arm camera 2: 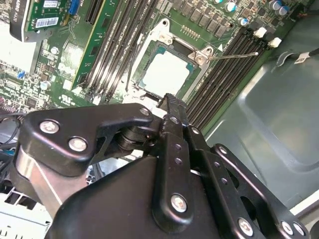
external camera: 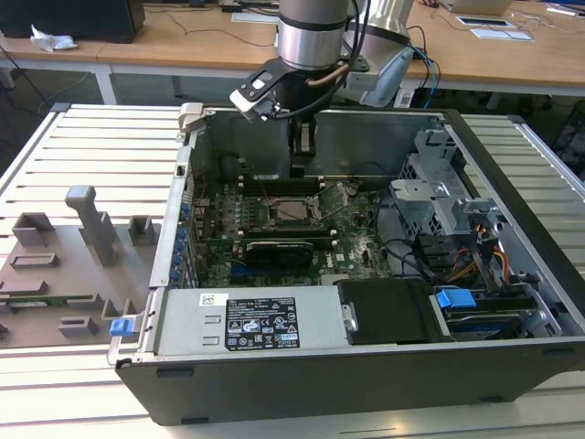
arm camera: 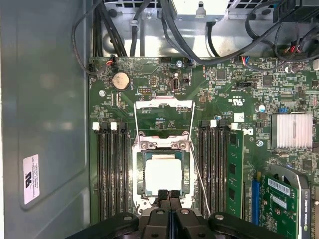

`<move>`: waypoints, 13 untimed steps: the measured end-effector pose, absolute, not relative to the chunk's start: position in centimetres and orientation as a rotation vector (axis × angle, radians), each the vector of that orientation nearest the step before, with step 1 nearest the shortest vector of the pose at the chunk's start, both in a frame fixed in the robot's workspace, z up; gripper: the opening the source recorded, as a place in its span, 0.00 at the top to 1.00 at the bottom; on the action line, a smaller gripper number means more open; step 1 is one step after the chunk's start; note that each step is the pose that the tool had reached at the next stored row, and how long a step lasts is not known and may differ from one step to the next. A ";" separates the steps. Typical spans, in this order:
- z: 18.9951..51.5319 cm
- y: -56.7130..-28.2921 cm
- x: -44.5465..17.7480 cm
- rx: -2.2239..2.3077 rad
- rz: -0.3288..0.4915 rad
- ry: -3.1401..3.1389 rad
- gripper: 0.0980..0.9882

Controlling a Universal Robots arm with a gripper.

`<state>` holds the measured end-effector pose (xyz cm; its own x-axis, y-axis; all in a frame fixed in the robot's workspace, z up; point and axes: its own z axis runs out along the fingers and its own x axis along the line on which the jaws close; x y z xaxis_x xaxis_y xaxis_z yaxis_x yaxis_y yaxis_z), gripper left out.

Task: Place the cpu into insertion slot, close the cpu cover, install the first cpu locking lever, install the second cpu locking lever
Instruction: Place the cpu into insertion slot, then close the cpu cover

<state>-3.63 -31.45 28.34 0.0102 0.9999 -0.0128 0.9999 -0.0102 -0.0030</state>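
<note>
Gripper [arm camera: 168,194], pressed together and empty, hangs above the seated cpu [arm camera: 163,175]; cpu cover [arm camera: 164,103] beyond lies open; descending tips could knock the cpu askew.

An open computer case [external camera: 512,274] lies on a slatted metal table [external camera: 91,137]. The arm [external camera: 315,37] reaches down by the case's far wall. Its gripper [external camera: 302,157] hangs over the green board [external camera: 366,245], just beyond the socket [external camera: 271,216], where a grey chip [external camera: 294,212] sits. A labelled grey box [external camera: 247,320] lies along the near side. Grey plastic holders [external camera: 87,238] stand on the table at the exterior view's left.
</note>
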 end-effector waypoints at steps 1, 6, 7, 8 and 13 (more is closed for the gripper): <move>28.3 -31.5 -3.6 2.228 -0.018 2.205 0.99; 28.4 -31.5 -3.6 2.228 -0.018 2.205 0.99; 28.4 -31.5 -3.6 2.228 -0.018 2.205 0.99; 28.4 -31.5 -3.6 2.228 -0.018 2.205 0.99; 28.4 -31.5 -3.6 2.228 -0.018 2.205 0.99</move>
